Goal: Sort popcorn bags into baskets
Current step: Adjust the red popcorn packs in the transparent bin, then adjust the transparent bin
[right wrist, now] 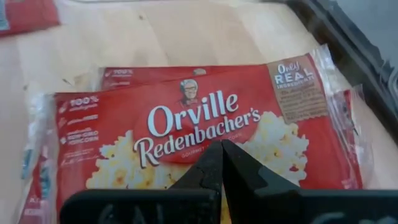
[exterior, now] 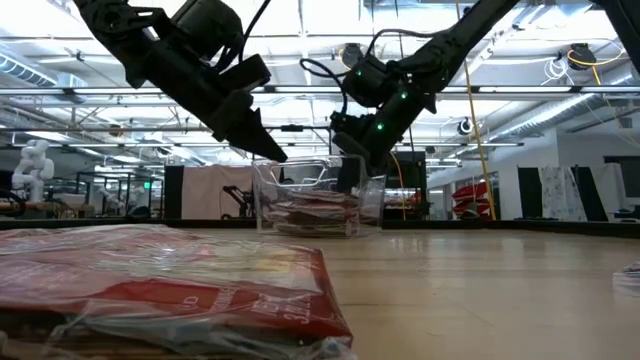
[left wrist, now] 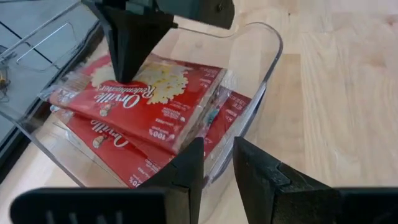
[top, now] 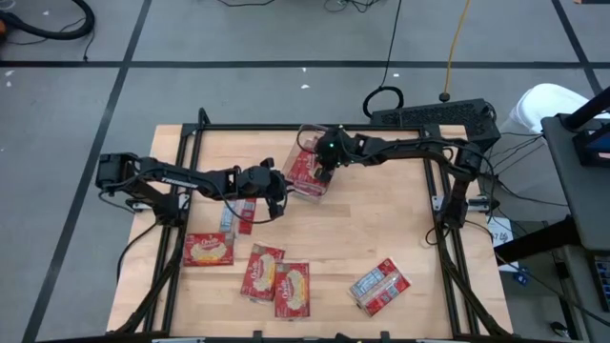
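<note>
The clear plastic basket [top: 299,143] stands on the table's far middle, with a few red popcorn bags [left wrist: 155,106] stacked flat inside. My left gripper [top: 279,195] is at the basket's near left corner, closed on its wall. My right gripper [top: 324,174] reaches in from the right, fingers shut, its tips on the top bag [right wrist: 199,118]. More red bags lie flat on the near half of the table [top: 208,250] [top: 276,278] [top: 379,288]. A silvery-red bag [top: 238,217] lies under my left arm. My left gripper holds the basket's clear wall [left wrist: 231,144] near a corner, one finger [left wrist: 186,177] inside above the bags and one [left wrist: 261,180] outside. It comes slanting down from the table's left. The basket stands flat on the table. My right gripper has its shut fingertips [left wrist: 124,71] on the printed face of the top bag [right wrist: 186,134], near its middle. It slants down from the table's right. The bag lies flat on the stack in the basket.
A black frame [top: 191,143] runs around the wooden table. In the low view a bag [exterior: 170,285] lies close in the left foreground. Bare wood [top: 381,210] lies to the right of the basket.
</note>
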Motion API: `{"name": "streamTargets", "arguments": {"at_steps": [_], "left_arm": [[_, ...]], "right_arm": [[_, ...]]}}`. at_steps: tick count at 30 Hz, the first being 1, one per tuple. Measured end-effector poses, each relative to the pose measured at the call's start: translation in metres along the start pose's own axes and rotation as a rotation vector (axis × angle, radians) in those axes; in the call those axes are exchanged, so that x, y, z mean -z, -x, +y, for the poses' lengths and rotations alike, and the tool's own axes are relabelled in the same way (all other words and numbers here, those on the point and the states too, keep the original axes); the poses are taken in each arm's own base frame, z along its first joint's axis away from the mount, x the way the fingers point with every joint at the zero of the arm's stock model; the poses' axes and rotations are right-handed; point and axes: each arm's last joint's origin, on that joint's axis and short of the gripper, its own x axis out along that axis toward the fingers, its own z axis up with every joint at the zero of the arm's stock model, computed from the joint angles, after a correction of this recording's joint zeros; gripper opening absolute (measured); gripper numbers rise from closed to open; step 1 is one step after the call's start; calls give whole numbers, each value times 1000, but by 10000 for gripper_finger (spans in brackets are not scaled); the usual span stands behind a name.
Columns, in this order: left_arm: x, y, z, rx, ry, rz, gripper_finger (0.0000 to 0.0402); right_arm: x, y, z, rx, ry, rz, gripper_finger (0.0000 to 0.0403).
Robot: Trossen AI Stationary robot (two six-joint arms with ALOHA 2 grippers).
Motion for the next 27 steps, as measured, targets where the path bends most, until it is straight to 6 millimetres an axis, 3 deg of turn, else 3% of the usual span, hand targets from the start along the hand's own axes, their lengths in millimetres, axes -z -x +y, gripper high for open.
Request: {"name": "streamTargets", "arguments": {"at_steps": [4, 6, 12, 14, 18, 21, 24, 27], "left_arm": [[-4, 0, -5, 16, -16, -41, 90], [-6, 1, -7, 33, -29, -71, 90], [-10, 3, -8, 36, -33, -100, 90], [-14, 9, -9, 40, -37, -127, 90], [-25, 18, -11, 52, -26, -190, 90], [-20, 18, -18, 117, -38, -144, 90], [-12, 14, -32, 184, -26, -87, 90], [-6, 14, -53, 241, -36, -53, 90]], "right_arm": [[0, -1, 0, 3, 4, 4, 0], [-3, 8, 1, 4, 7, -12, 0], [-32, 70, 12, -20, 36, -206, 0], [-32, 88, 19, -38, 51, -250, 0], [-11, 106, 35, -94, 32, -321, 0], [22, 105, 52, -161, 10, -382, 0], [50, 101, 64, -195, 82, -547, 0], [65, 102, 65, -200, 107, -669, 0]]}}
